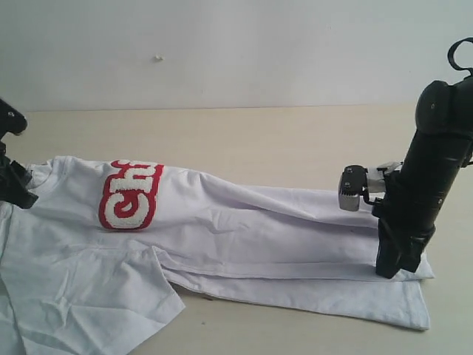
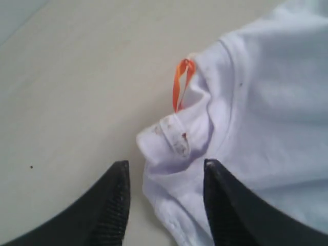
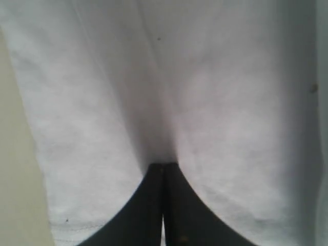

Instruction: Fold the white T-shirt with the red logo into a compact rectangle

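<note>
The white T-shirt (image 1: pixel 244 222) lies lengthwise across the table, partly folded over itself, with one sleeve (image 1: pixel 96 296) spread at the front left. Only part of the red logo (image 1: pixel 129 194) shows, near the collar end. My left gripper (image 1: pixel 16 188) is at the collar, at the far left. In its wrist view, the left gripper (image 2: pixel 165 179) is open with the bunched collar edge (image 2: pixel 174 136) and orange neck tag (image 2: pixel 180 84) between and just beyond its fingers. My right gripper (image 1: pixel 392 270) stands at the hem end. Seen from the right wrist, the right gripper (image 3: pixel 163 166) is shut, with the T-shirt cloth (image 3: pixel 205 102) puckering at its tips.
The beige table (image 1: pixel 259 140) runs back to a pale wall. The right arm's grey camera block (image 1: pixel 353 188) juts out over the shirt's hem end. Bare tabletop (image 2: pixel 77 77) lies beside the collar.
</note>
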`<state>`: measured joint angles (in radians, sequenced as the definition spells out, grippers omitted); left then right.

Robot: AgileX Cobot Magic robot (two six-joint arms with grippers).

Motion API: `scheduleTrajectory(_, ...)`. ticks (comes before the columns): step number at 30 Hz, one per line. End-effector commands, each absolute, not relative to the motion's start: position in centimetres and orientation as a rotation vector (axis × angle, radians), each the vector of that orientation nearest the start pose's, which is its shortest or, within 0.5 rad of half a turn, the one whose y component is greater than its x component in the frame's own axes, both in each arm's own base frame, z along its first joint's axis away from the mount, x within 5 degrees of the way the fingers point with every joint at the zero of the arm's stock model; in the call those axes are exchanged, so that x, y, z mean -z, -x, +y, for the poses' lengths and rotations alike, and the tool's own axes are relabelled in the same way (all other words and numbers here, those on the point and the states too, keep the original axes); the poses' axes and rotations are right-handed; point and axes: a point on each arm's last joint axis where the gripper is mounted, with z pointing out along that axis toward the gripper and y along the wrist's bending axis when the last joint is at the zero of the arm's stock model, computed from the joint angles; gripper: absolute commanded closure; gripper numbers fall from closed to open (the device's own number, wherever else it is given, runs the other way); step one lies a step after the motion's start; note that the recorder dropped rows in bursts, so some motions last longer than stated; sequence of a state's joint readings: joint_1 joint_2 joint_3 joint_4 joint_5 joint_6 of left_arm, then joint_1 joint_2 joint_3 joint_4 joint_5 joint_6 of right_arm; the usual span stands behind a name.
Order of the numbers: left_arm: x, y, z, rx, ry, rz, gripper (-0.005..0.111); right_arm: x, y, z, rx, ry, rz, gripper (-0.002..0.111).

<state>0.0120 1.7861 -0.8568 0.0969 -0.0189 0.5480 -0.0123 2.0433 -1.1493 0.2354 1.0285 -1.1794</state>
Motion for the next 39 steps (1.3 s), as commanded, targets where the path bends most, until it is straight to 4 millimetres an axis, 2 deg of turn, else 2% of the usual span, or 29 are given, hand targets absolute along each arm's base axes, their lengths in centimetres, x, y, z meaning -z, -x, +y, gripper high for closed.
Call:
scheduleTrajectory(1, -17.2, -34.1, 0.7, -0.290, -0.641, 2.269, 0.062, -10.0, -32.6, 1.1, -0.429, 1.629, 2.806, 0.108)
scheduleTrajectory(4, -18.3, -34.0, 0.7, -0.287, -0.599, 2.234, 0.062, -11.0, -33.1, 1.2, -0.371, 1.558, 2.766, 0.108)
scheduleTrajectory(7, -18.5, -33.8, 0.7, -0.260, -0.546, 2.264, 0.062, -11.5, -33.3, 1.2, -0.329, 1.543, 2.741, 0.108)
scheduleTrajectory(10, -17.8, -33.1, 0.7, -0.216, -0.497, 2.382, 0.062, -12.0, -33.4, 1.4, -0.350, 1.469, 2.747, 0.108)
scheduleTrajectory(13, -17.5, -32.6, 0.4, -0.184, -0.469, 2.455, 0.062, -12.6, -33.3, 1.8, -0.404, 1.486, 2.703, 0.108)
scheduleTrajectory(18, -16.4, -31.5, -2.3, -0.139, -0.595, 2.500, 0.062, -12.7, -33.9, 1.7, -0.333, 1.442, 2.674, 0.108)
scheduleTrajectory(20, -16.0, -31.2, -3.6, -0.126, -0.674, 2.503, 0.066, -12.7, -34.1, 1.7, -0.306, 1.430, 2.661, 0.108)
scheduleTrajectory(21, -15.8, -31.1, -4.1, -0.121, -0.707, 2.508, 0.072, -12.6, -34.4, 1.6, -0.263, 1.420, 2.644, 0.108)
scheduleTrajectory(23, -15.5, -31.1, -4.3, -0.120, -0.722, 2.517, 0.083, -12.6, -34.9, 1.5, -0.213, 1.397, 2.618, 0.108)
scheduleTrajectory(27, -15.5, -31.1, -4.3, -0.121, -0.728, 2.517, 0.093, -12.2, -35.4, 1.3, -0.153, 1.376, 2.593, 0.108)
scheduleTrajectory(34, -15.5, -31.2, -4.3, -0.122, -0.724, 2.504, 0.094, -11.9, -36.9, 0.9, 0.001, 1.307, 2.510, 0.108)
scheduleTrajectory(39, -15.5, -31.2, -4.3, -0.122, -0.724, 2.502, 0.094, -13.0, -38.7, 0.4, 0.178, 1.092, 2.404, 0.108)
